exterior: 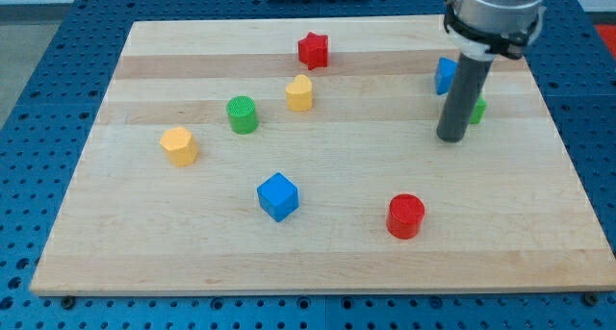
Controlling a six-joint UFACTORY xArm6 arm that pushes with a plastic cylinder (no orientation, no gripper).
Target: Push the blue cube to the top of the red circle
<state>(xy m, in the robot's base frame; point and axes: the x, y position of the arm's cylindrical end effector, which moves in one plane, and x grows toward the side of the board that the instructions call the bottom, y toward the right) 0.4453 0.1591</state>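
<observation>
The small blue plastic cube sits on the pale wooden board a little toward the view's left of centre and in the lower half. It stands flat on one face, turned so that a vertical edge faces the view's bottom and its top face reads as a diamond; being a cube, it has no long axis to speak of. The red plastic cylinder, the task's red circle, stands upright to the view's right of the cube and slightly lower, well apart from it, with bare wood between the two.

Above the cube toward the view's top stand a green cylinder and, near it on the right, a yellow block with a rounded top. A yellow hexagonal block lies further to the view's left, and a red star sits near the board's top edge.

My tip rests on the board at the view's upper right, well apart from the blue cube and above the red cylinder. The dark rod partly hides a second blue block and a green block; their shapes cannot be made out. The arm has no jaws, only this rod.
</observation>
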